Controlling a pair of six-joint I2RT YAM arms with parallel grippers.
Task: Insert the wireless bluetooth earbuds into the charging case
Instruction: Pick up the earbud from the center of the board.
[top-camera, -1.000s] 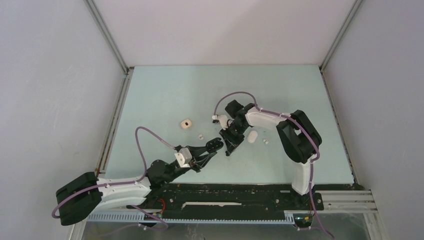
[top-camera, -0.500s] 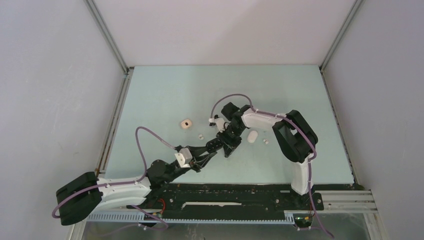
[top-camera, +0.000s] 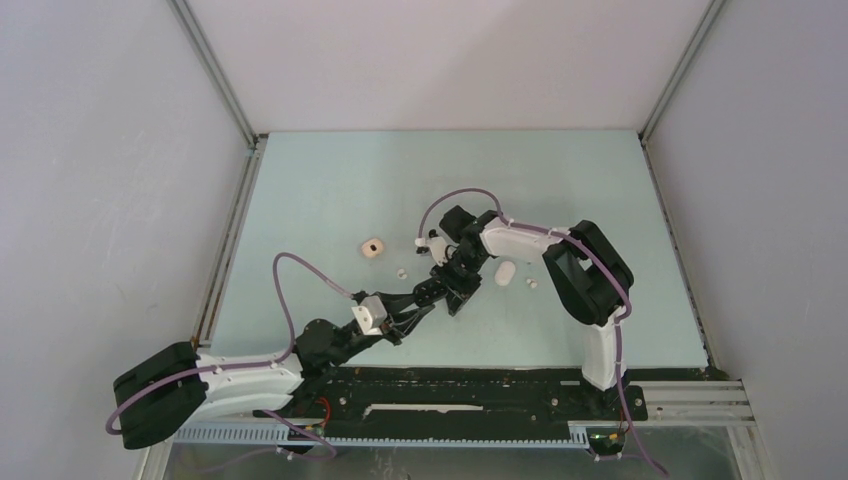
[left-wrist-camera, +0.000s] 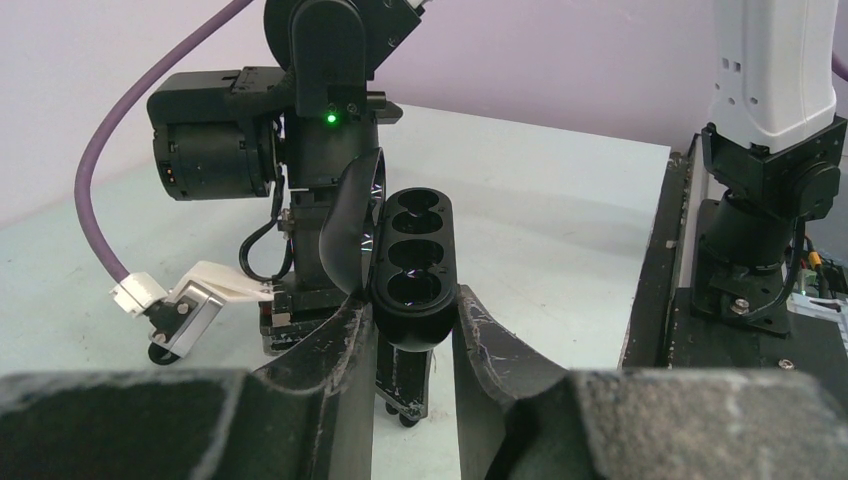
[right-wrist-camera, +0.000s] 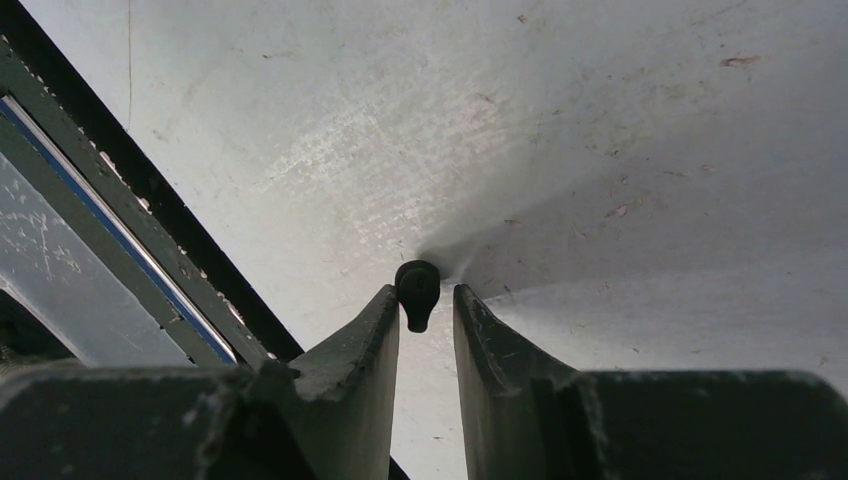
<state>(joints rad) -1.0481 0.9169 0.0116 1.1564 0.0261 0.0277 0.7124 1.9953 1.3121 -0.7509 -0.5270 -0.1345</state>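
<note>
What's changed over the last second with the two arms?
The right fingers, part open around a black earbud, barely moved and sit beside the left fingers, which hardly moved and hold the open black case. The cream case, white case and loose earbuds stayed put.

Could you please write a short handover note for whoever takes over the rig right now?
Left gripper: shut on the black case, lid open.
Right gripper: part open around a black earbud, right beside that case in the top view.
On the table: cream case, white case, a white bud near the grippers, and a white bud by the white case.
Done: black case is in hand.
Left: seat this bud, then the others. I see no bud seated in the black case.
</note>
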